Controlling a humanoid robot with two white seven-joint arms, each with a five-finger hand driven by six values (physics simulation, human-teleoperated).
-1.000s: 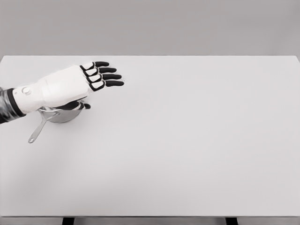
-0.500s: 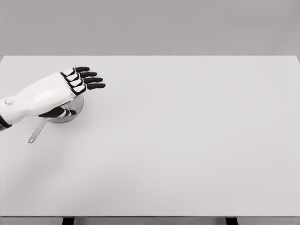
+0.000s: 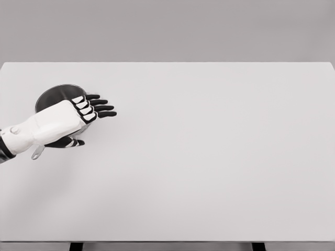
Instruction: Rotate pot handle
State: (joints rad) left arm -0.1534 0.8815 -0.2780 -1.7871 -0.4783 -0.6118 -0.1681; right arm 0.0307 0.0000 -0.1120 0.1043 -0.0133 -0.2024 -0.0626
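Pot: a round, dark grey metal pot (image 3: 52, 95) sits on the table near its left edge, well toward the far side; only the far part of its rim and bowl shows above the hand.
Handle: a thin silver metal handle (image 3: 37, 153), only its tip visible, pokes out below the wrist, toward the near-left of the pot. Its long axis seems to run from the pot bowl diagonally down and left.
Left hand: the white robot left hand with black fingertips (image 3: 65, 121) lies over the pot, covering the near half of the pot and most of the handle.
Fingers: the four fingers (image 3: 99, 108) stretch out flat, pointing right, away from the handle; the thumb is tucked underneath. They are released and appear to grasp nothing.
Key relation: the handle lies behind and below the fingers, toward the wrist, so the hand would likely need to pull back to reach it.
Right hand: not visible.
Table: a plain white flat table (image 3: 209, 157) extends far to the right of the pot.
Room: a grey blank wall stands behind the table.
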